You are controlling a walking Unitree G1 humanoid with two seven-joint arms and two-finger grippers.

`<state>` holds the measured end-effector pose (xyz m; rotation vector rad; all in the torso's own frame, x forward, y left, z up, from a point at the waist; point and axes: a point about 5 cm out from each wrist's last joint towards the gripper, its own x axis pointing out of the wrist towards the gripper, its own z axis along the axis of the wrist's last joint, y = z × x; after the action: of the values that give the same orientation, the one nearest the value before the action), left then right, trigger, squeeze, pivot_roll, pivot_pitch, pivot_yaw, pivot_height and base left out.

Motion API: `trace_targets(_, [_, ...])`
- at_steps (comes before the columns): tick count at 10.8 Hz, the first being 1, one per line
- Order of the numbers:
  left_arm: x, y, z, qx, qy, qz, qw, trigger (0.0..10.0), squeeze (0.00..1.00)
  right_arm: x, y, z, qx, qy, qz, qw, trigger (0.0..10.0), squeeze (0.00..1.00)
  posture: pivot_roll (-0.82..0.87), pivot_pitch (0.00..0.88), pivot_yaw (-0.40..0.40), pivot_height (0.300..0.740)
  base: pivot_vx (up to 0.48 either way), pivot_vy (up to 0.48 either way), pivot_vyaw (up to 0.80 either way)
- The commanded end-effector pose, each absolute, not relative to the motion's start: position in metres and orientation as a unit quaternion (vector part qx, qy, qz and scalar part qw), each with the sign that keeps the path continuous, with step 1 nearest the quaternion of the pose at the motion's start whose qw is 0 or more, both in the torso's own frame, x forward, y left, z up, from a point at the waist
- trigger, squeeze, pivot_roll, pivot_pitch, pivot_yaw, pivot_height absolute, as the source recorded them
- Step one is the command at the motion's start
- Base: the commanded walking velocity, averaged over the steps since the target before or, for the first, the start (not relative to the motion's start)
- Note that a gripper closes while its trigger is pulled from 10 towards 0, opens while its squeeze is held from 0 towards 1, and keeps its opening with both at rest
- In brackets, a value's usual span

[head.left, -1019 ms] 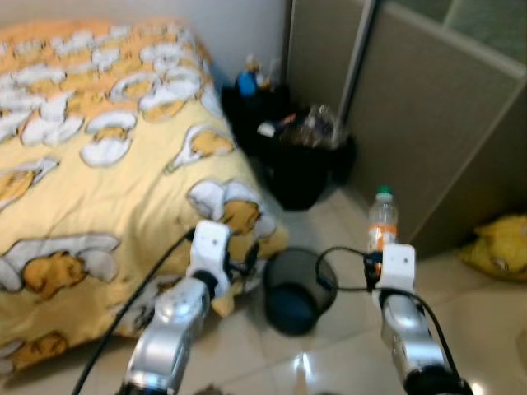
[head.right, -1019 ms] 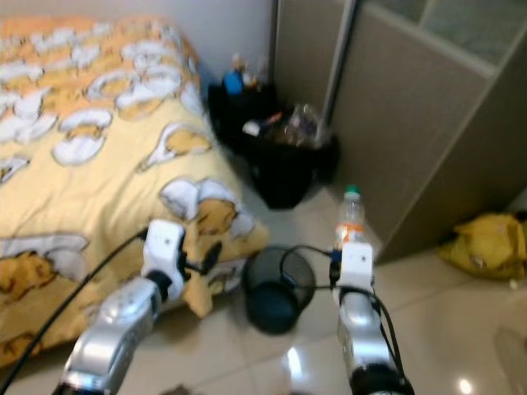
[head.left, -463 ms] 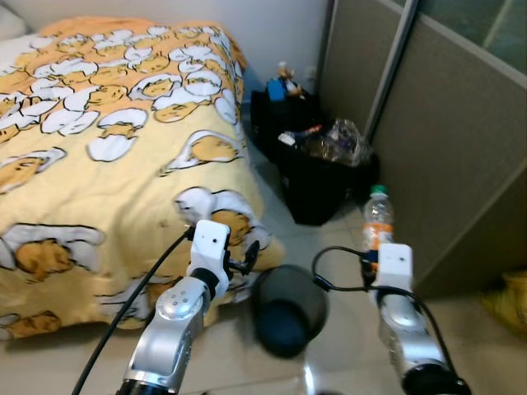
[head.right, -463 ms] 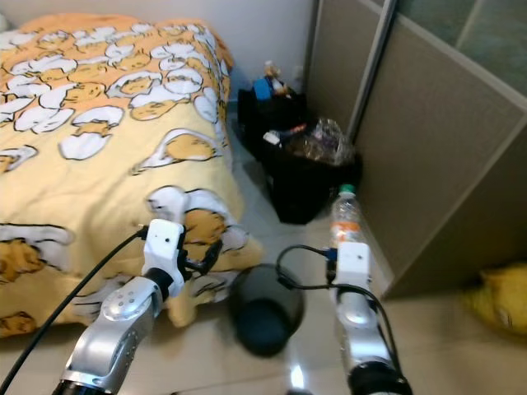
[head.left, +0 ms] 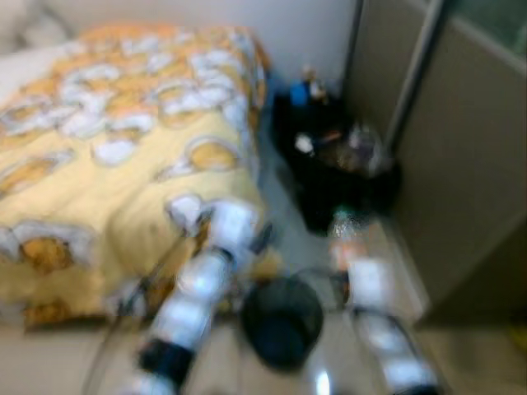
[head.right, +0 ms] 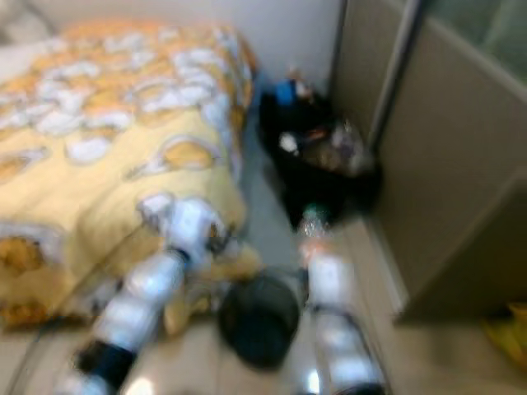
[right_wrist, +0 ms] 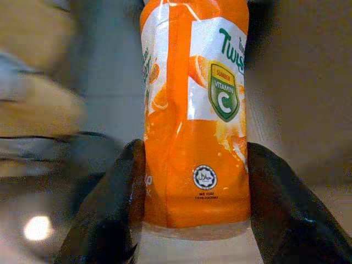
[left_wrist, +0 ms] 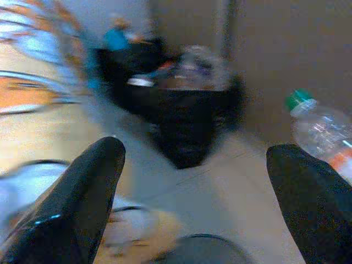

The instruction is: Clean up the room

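A clear plastic bottle [right_wrist: 192, 121] with an orange label and a green cap stands upright in my right gripper [right_wrist: 193, 165], which is shut on it. In the blurred eye views the bottle [head.left: 342, 237] is held above the floor, just right of a round black waste bin [head.left: 282, 321]. My left gripper [left_wrist: 192, 165] is open with nothing between its fingers, and hangs by the bed's corner, left of the bin [left_wrist: 204, 252]. The bottle [left_wrist: 322, 137] also shows beside the left gripper's far finger.
A bed with a yellow patterned duvet [head.left: 123, 156] takes up the left. Black bags full of clutter [head.left: 338, 164] sit by the wall beyond the bin. A grey sliding wardrobe door [head.left: 469, 164] runs along the right. Something yellow [head.right: 515, 329] lies on the floor at far right.
The whole picture has shifted and blurred, so the camera is moving. The bin now lies lower and more between my arms. The bottle stays in the right gripper.
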<state>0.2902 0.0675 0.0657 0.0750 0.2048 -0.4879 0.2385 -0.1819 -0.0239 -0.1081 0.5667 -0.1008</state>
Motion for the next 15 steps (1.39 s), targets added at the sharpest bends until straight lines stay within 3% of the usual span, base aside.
trace_targets(1, [0.29,0.083,0.057,0.057,0.114,-0.217,0.968,10.0,0.0,0.242,-0.17,-0.021,-0.039,0.275,-0.035,0.96,10.0,0.0,-0.04,0.0,0.04,0.74,0.0,0.0,0.0])
trace_targets(6, [0.285,0.093,0.034,-0.086,0.166,-0.116,0.976,10.0,0.0,0.244,-0.176,-0.022,-0.052,0.282,-0.027,0.958,10.0,0.0,-0.03,0.0,0.023,0.74,0.0,0.0,0.0])
trace_targets(10, [0.286,0.074,0.04,-0.015,0.13,-0.169,0.977,10.0,0.0,0.256,-0.18,-0.015,-0.069,0.274,-0.011,0.959,10.0,0.0,-0.03,0.0,0.009,0.74,0.0,-0.458,0.48])
trace_targets(11, [0.285,0.072,0.037,-0.055,0.146,-0.173,0.972,10.0,0.0,0.254,-0.182,-0.017,-0.07,0.277,-0.014,0.958,10.0,0.0,-0.04,0.0,0.009,0.74,0.0,-0.454,0.64])
trace_targets(15, [0.287,0.061,0.037,-0.063,0.148,-0.193,0.968,10.0,0.0,0.251,-0.183,-0.023,-0.083,0.292,-0.01,0.953,10.0,0.0,-0.05,0.0,0.013,0.74,0.0,-0.448,0.64])
